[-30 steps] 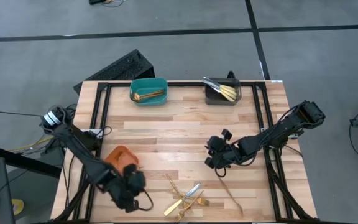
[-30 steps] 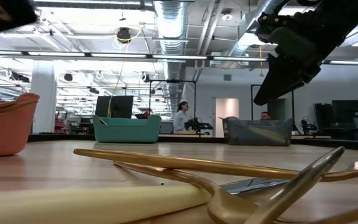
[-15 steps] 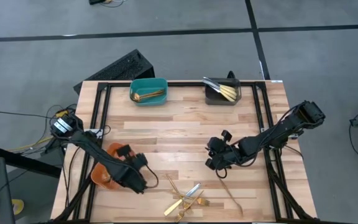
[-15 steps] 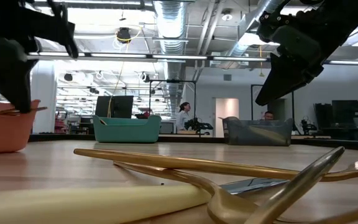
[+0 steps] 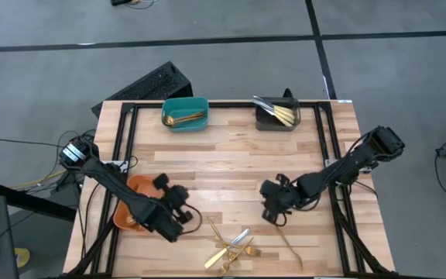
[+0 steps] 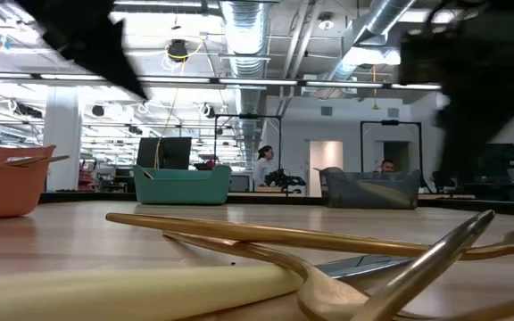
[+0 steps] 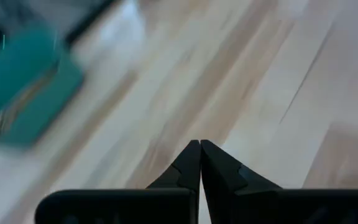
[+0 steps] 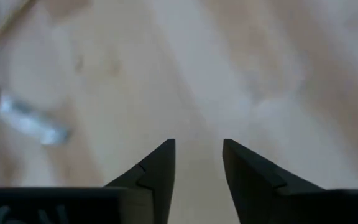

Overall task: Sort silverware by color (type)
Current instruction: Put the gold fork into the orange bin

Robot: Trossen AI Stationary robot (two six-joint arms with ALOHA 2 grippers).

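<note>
Silverware (image 5: pixel 231 249), slim and gold, heaped in a loose crossed cluster at the table's six o'clock edge, one silvery-bladed knife (image 5: pixel 240 237) lying underneath. One more thin gold piece (image 5: pixel 289 244) lying apart toward five o'clock. More pieces already sorted: some in the teal bin (image 5: pixel 185 113) at eleven o'clock, some in the grey bin (image 5: pixel 277 115) at one o'clock, something in the orange bin (image 5: pixel 130 203) at eight o'clock, too hidden to name.

Likely light, stiff and slick; lying flat on the wood table (image 5: pixel 223 170), so little for fingers to get under. Best taken across a narrow handle, at a free end clear of the tangle, or a top gold piece first, since anything pulled from beneath would probably drag its neighbours along.

Left gripper (image 7: pixel 199 163) poised beside the orange bin, at about ten o'clock from the heap and short of it; fingers pressed fully together, nothing between them. Right gripper (image 8: pixel 199 163) hanging above bare wood at about one o'clock from the heap, just beyond the lone piece; fingers parted by a moderate gap, empty, touching nothing.
</note>
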